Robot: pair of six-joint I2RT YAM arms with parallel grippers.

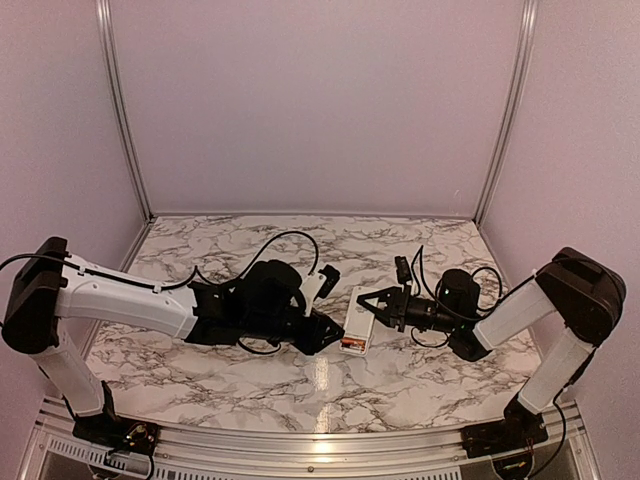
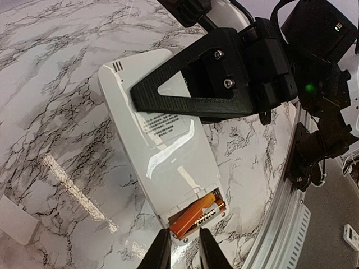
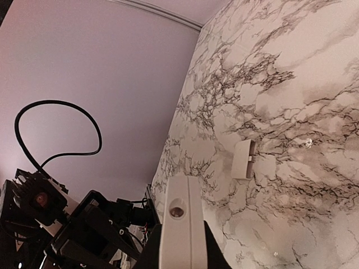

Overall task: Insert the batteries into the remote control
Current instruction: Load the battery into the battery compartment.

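left jaws: narrow gap, empty, just beside batteries (image 2: 196, 216) in remote control (image 2: 168, 148) | right jaws: clamping remote control | mid-tabletop (image 1: 250, 372)

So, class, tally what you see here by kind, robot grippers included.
Grippers: 2 (left gripper, right gripper)
Remote control: 1
Batteries: 1 orange battery for sure; a second cannot be told
Loose white battery cover: 1
Total: 5

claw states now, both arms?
Left claw: nearly closed, tips at the batteries; grip cannot be told.
Right claw: closed on the remote control.
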